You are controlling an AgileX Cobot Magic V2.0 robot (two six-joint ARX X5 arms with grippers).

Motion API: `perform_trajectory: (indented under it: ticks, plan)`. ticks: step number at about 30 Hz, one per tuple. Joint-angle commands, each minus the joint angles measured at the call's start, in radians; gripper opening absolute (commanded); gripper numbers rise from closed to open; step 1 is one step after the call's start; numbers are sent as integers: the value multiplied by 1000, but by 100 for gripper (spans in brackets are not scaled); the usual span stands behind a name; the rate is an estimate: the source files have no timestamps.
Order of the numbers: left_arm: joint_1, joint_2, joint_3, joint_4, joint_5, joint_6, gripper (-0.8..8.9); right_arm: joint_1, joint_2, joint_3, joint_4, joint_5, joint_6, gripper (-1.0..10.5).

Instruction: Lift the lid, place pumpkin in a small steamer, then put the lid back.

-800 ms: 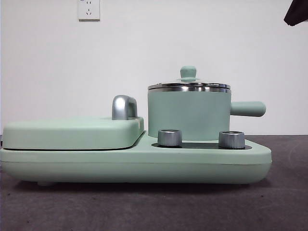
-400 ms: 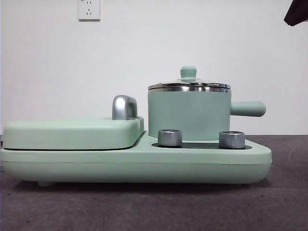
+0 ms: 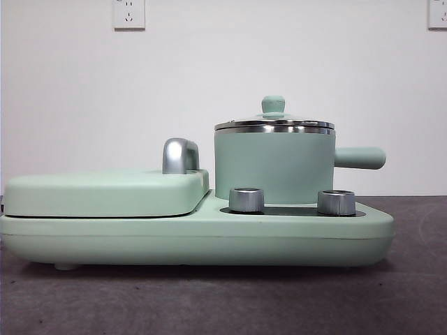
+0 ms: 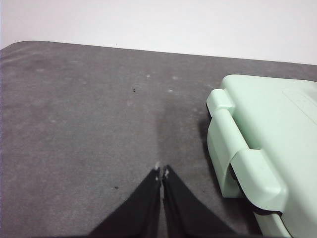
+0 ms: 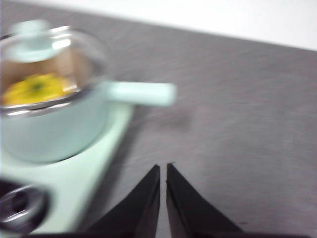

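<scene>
Since the pumpkin (image 5: 35, 88) already sits inside the small steamer (image 3: 274, 166) under the seated lid (image 3: 274, 122), the task looks finished, with both grippers' fingers together above the bench (image 4: 79, 124), needing only retreat.

Each hand (image 4: 161, 173) (image 5: 163, 168) has two matte black, wedge-shaped jaws; tapering to thin tips.
</scene>
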Motion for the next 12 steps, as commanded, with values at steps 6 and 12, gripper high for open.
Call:
perform_trajectory:
  ticks: [6, 12]
  plan:
    - [0, 0, -20, -6, 0, -5, 7, -209, -286, -354, 226, 0, -15, 20]
    - [0, 0, -20, -6, 0, -5, 7, -244, -442, -460, 236, -31, -13, 20]
